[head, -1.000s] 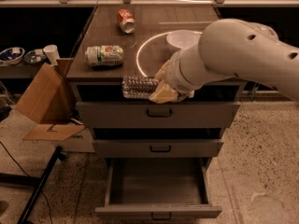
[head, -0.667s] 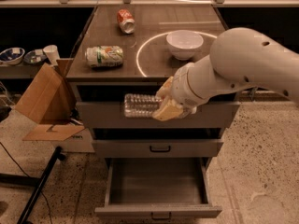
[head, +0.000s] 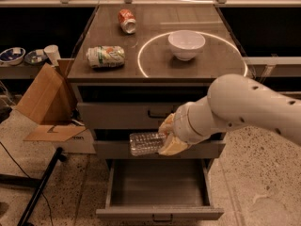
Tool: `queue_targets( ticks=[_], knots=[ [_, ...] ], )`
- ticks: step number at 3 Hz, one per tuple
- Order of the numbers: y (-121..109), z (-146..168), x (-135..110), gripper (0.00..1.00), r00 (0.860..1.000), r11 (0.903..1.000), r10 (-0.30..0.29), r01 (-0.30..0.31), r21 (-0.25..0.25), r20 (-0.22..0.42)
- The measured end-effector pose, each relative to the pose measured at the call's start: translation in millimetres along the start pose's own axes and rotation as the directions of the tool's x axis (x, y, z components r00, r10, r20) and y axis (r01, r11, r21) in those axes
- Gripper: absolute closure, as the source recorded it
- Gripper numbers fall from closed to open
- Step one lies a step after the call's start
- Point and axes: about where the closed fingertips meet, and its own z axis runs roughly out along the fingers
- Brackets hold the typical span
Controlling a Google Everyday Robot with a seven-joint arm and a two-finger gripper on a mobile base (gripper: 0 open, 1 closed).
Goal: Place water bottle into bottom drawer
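The clear ribbed water bottle [head: 146, 143] lies sideways in my gripper [head: 168, 137], in front of the middle drawer. The gripper is shut on the bottle's right end, its pale fingers [head: 172, 147] wrapped around it. The bottom drawer [head: 159, 190] is pulled open below, a wide grey tray with nothing in it and a small dark handle at its front. The bottle hangs above the drawer's back part. My white arm [head: 244, 108] comes in from the right.
On the cabinet top stand a white bowl [head: 186, 44], a crushed green-and-white can [head: 106, 56] and a red-orange can [head: 126, 20]. A cardboard box [head: 44, 98] leans at the left of the cabinet. A dark stand leg [head: 37, 192] crosses the floor at lower left.
My gripper has moved down and to the right with the bottle, from in front of the top drawer to in front of the middle drawer, above the open bottom drawer.
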Motion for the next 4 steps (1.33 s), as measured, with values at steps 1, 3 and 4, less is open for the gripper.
queue_targets(
  ticks=[1,3,4],
  knots=[
    [18.0,45.6,26.5,1.00,0.997,0.9987,0.050,-0.049,0.012,-0.056],
    [28.1,101.3,52.0,1.00,0.987,0.9938,0.110,-0.108,0.028,-0.114],
    [25.7,112.6,48.6,1.00,0.988,0.9944,0.105,-0.106,0.000,-0.117]
  ],
)
